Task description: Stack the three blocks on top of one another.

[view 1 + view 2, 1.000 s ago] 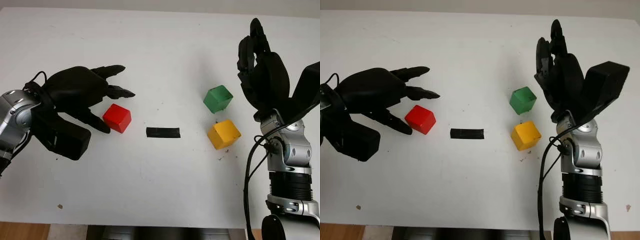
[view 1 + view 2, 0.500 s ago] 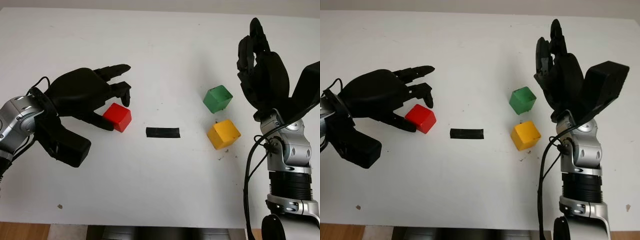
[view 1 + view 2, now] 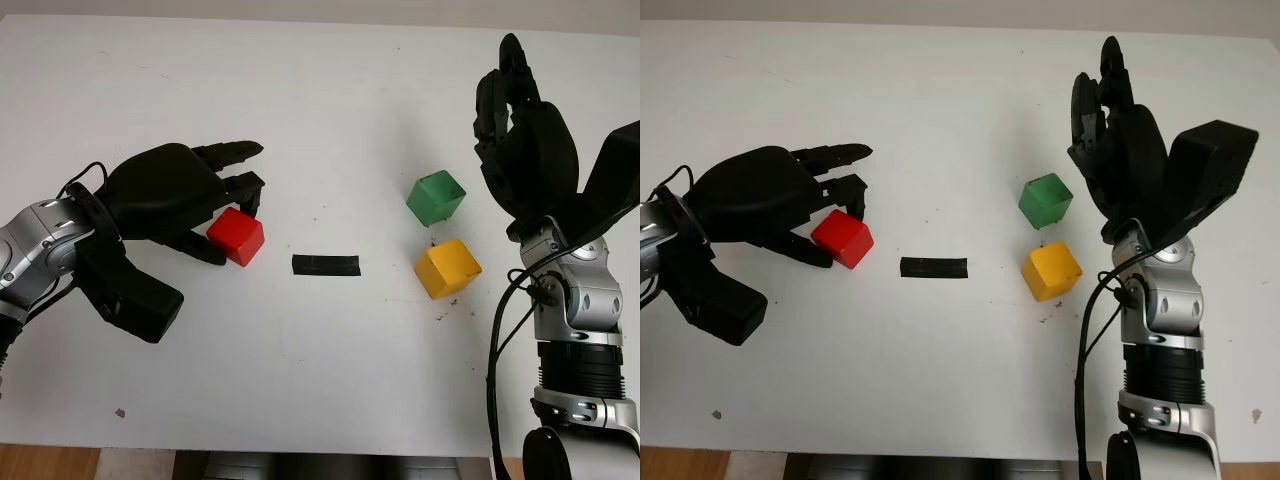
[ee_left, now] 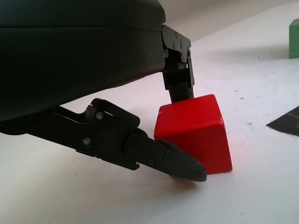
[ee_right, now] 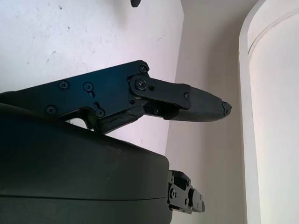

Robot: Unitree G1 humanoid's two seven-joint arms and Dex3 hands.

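A red block [image 3: 236,236] stands on the white table [image 3: 320,380] left of centre. My left hand [image 3: 232,222] is curled around it: one finger comes down behind it, another stretches out beyond, and the thumb [image 4: 173,161] presses against its near left side. At the right, a green block [image 3: 436,197] sits just beyond a yellow block [image 3: 447,268]; the two are a little apart. My right hand [image 3: 515,120] is held upright above the table, to the right of the green block, open and holding nothing.
A short strip of black tape [image 3: 326,265] lies flat between the red block and the yellow one. The table's front edge [image 3: 320,452] runs along the bottom, with the right arm's silver forearm [image 3: 578,340] rising over it.
My left hand has slid right over the red block and curled one finger down behind it, thumb closing on the near side. The block stays on the table; the right hand is still.
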